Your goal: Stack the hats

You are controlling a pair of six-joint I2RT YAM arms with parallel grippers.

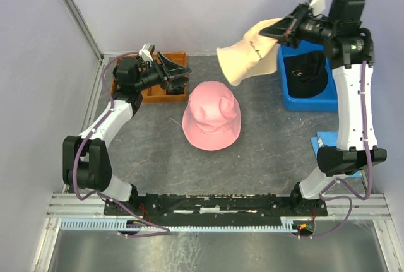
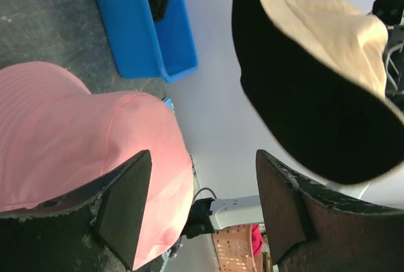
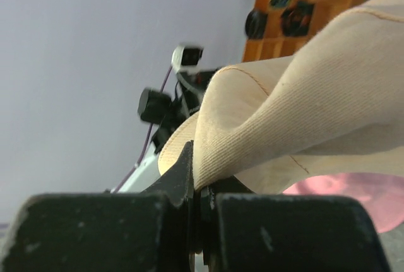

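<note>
I see the beige soft fabric bucket hat [image 1: 249,54] hanging in the upper right of the overhead frame, lifted off the grey table [image 1: 265,152]. The right gripper [image 3: 197,187] has its jaws pressed together on a fold of the hat's edge. The cloth is ribbed, with a thin orange stitch line, and a short line of dark script shows on its side. It droops down and to the left of the gripper. From the left wrist camera its inside looks nearly black, in shadow.

The pink floppy fabric bucket hat [image 1: 211,115] lies crown up in the middle of the overhead frame, its crown dented. I cannot tell whether a second pink hat sits under it. The black hat [image 1: 305,70] lies crumpled in the blue plastic bin [image 1: 303,103] at the right. The right arm cuts off part of it, and a small pale mark on it is too small to read.

The left gripper [image 2: 203,206] has its jaws spread with nothing between them. It sits at the upper left over the orange compartment tray [image 1: 151,93], pointing toward the hats. It hides much of the tray.
</note>
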